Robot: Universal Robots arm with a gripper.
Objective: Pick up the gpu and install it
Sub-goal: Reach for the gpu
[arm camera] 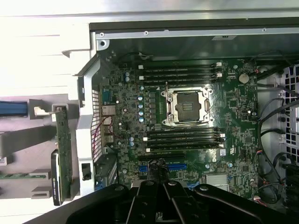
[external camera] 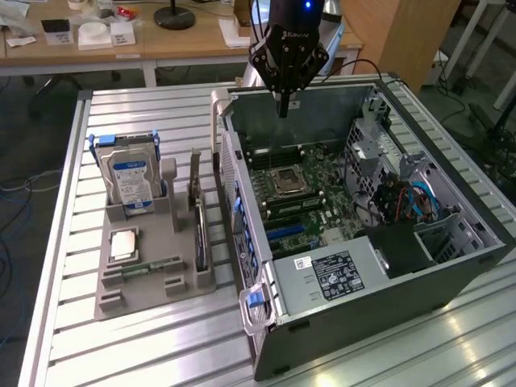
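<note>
The gpu (external camera: 196, 201) stands on edge in a slot of the grey holder (external camera: 153, 292), on the exterior view's left of the open computer case (external camera: 363, 294). In the wrist view the gpu (arm camera: 63, 151) appears edge-on outside the case wall. My gripper (external camera: 283, 110) hangs above the far part of the case, over the motherboard (external camera: 302, 205), well apart from the gpu. Its fingers (arm camera: 154, 198) are shut together with nothing between them. Blue expansion slots (arm camera: 176, 166) lie just ahead of the fingertips.
A silver hard drive with a blue label (external camera: 133, 184), a processor chip (external camera: 125, 244) and a green RAM stick (external camera: 153, 265) sit in the same holder. The case holds an open processor socket (arm camera: 189, 106), RAM slots and cables (external camera: 403, 197). A cluttered desk stands behind.
</note>
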